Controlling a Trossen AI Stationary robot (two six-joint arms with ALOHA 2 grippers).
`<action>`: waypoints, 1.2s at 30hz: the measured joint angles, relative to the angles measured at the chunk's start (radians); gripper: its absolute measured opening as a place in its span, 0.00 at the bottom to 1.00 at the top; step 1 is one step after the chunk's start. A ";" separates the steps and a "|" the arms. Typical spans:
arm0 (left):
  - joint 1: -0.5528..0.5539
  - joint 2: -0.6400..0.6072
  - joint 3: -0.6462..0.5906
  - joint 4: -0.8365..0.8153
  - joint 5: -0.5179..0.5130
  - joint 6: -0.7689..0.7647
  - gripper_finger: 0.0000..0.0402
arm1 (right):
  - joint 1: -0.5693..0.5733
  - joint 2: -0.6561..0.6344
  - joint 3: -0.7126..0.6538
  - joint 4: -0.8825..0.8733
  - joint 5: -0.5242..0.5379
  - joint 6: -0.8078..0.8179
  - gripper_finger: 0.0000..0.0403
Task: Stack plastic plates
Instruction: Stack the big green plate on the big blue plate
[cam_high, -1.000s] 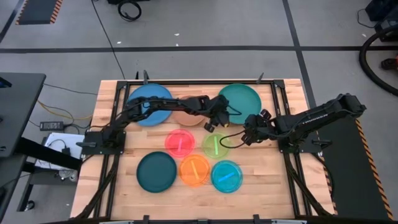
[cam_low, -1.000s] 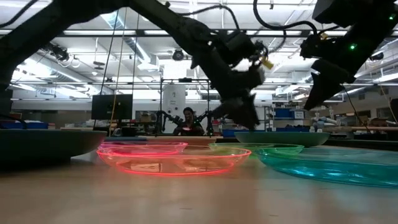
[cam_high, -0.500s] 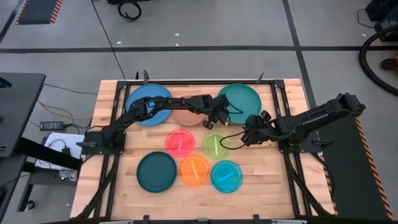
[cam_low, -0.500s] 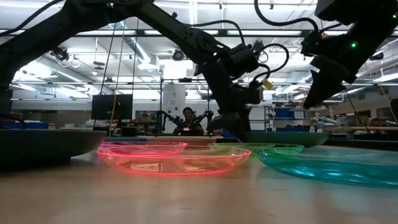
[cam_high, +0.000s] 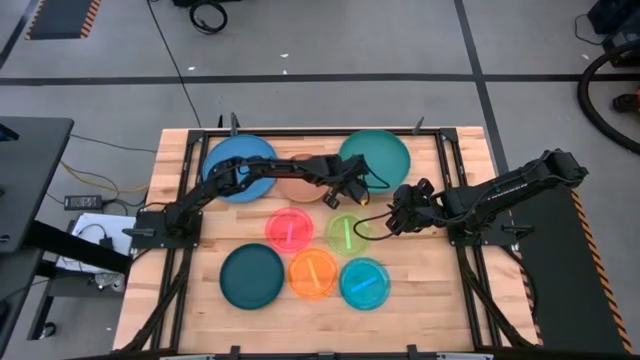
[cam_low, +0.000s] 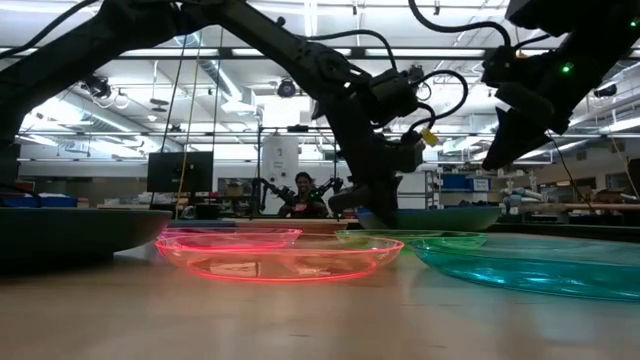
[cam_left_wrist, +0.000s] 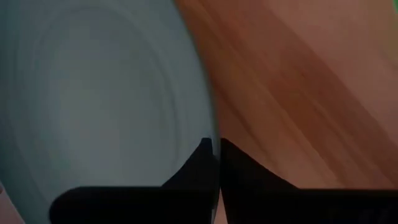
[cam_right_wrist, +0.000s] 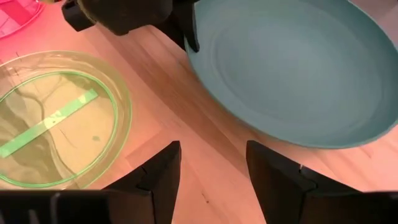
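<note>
The large teal plate (cam_high: 377, 155) lies at the table's far right, and my left gripper (cam_high: 352, 192) is shut on its rim. My right gripper (cam_high: 393, 218) hangs open and empty above the table, between the teal plate and the small green plate (cam_high: 347, 233). The large blue plate (cam_high: 238, 168) and the tan plate (cam_high: 298, 186) lie at the far left. The pink plate (cam_high: 289, 228), dark teal plate (cam_high: 252, 275), orange plate (cam_high: 313, 273) and light blue plate (cam_high: 364, 283) lie flat nearer the front. My left gripper pinches the teal plate's rim (cam_left_wrist: 208, 121) on the side facing the table's left and near edges. One finger (cam_left_wrist: 200, 163) is over the plate's inside and the other is outside it. The fingers slant down from the table's left. I cannot tell whether the plate is clear of the table.
The table's black frame rails (cam_high: 447, 170) run along the left and right sides. Bare wood shows right of the green and light blue plates (cam_high: 430, 270). A person sits in the room far behind the table (cam_low: 303, 195).
My left gripper has drawn back a little toward the table's left edge with the teal plate's rim. The whole plate has moved left and slightly toward the far edge. My right gripper has stayed open in about the same place.
</note>
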 joint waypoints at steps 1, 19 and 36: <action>-0.005 -0.001 0.000 -0.009 -0.023 0.000 0.04 | 0.000 0.000 0.000 -0.004 -0.001 0.000 0.48; -0.086 -0.179 0.045 -0.469 -0.245 -0.569 0.04 | 0.089 -0.102 0.003 0.002 0.277 -0.113 0.43; -0.095 -0.426 -0.324 -0.697 -0.280 -1.017 0.04 | 0.035 0.103 0.003 0.510 0.185 -0.573 0.42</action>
